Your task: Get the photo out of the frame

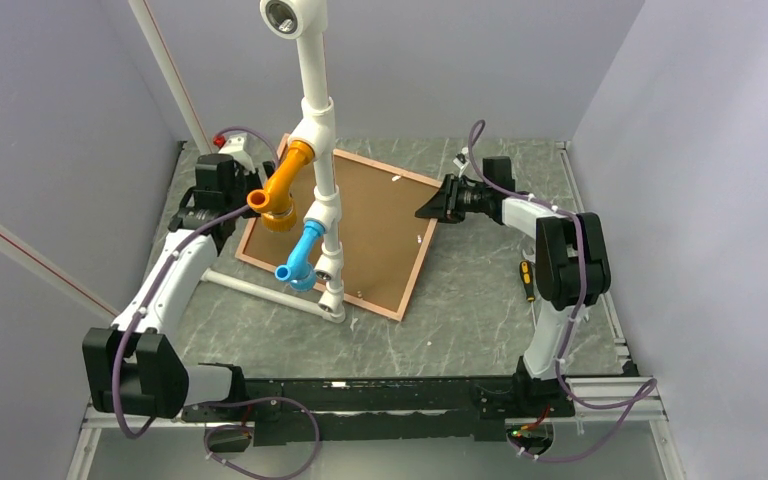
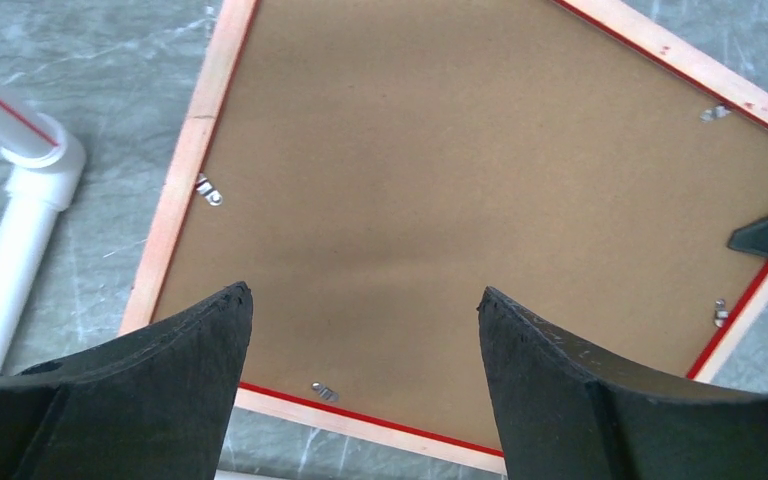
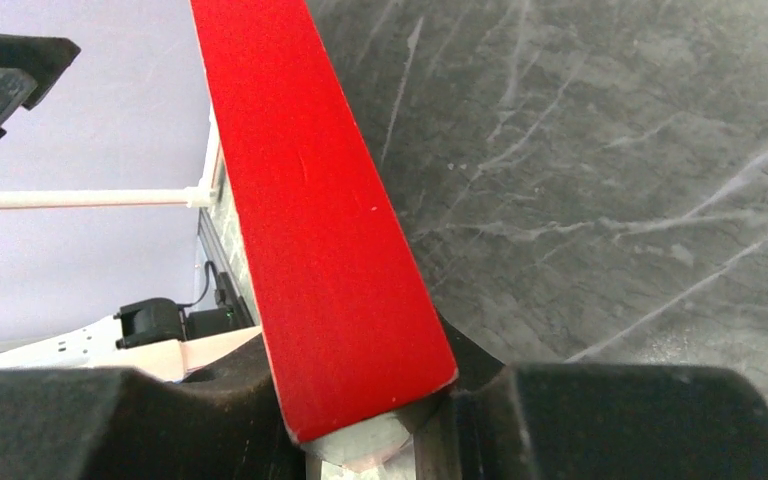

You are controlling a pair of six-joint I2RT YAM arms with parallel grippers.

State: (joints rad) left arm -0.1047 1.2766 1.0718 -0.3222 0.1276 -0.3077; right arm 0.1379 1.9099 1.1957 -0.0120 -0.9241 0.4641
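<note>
no legible text, no labels, no numbers

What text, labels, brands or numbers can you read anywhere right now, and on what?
No readable text in any view.
The backing board is plain brown, unlabelled.
The frame, its red edge clamped in the right gripper, bears no marking.
The white pipe stand, its orange fitting and blue fitting show no lettering.
</note>
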